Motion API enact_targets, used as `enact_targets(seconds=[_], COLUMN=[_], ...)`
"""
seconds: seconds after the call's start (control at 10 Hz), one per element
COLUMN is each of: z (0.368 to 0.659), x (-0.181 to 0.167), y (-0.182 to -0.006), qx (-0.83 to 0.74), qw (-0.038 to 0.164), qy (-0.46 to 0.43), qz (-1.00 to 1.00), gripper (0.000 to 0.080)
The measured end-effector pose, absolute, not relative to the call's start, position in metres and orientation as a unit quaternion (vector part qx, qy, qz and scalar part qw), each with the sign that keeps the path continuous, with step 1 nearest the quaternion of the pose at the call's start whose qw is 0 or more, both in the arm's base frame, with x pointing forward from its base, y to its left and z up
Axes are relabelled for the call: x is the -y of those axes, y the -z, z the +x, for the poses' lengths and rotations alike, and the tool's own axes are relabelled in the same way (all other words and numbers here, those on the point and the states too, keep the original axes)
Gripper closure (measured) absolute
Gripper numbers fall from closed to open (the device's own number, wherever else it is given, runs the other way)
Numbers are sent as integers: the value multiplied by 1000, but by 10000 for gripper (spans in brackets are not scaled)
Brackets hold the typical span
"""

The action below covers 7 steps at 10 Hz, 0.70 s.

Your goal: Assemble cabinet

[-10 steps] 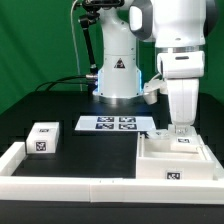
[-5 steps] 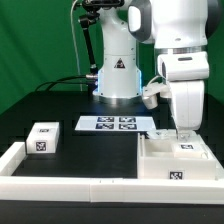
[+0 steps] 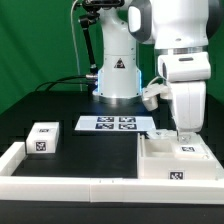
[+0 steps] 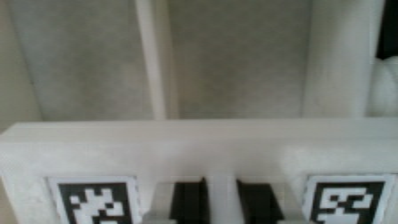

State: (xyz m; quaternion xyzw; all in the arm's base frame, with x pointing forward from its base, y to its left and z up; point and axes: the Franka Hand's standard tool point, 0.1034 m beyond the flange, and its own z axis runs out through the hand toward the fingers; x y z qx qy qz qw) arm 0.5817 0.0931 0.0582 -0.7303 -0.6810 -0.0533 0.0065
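The cabinet's large white box body [image 3: 160, 168] lies at the exterior view's right, tag on its front. My gripper [image 3: 183, 134] is low over it, and the fingers reach down to a small tagged white drawer block [image 3: 186, 151] lying in the body. In the wrist view this block [image 4: 196, 145] fills the lower half of the frame, with two tags on its near face. My gripper [image 4: 222, 200] shows as two dark fingers [image 4: 189, 200] close on either side of a thin white strip of the block. A second drawer block [image 3: 42, 138] lies loose at the left.
The marker board [image 3: 113, 124] lies flat in the middle, in front of the robot's base. A long low white border rail [image 3: 70, 183] runs along the front and up the left side. A green wall stands behind.
My gripper has shifted slightly to the exterior view's right and lower. The tagged block under it has moved with it, toward the front of the box body.
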Motion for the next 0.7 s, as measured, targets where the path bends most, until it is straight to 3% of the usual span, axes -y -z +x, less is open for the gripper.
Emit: enact_targets(seconds=[0.7], z=[592], x=[-93], y=[-57], qx=[684], qw=[11], qy=[48], qz=[-728], gripper=[729])
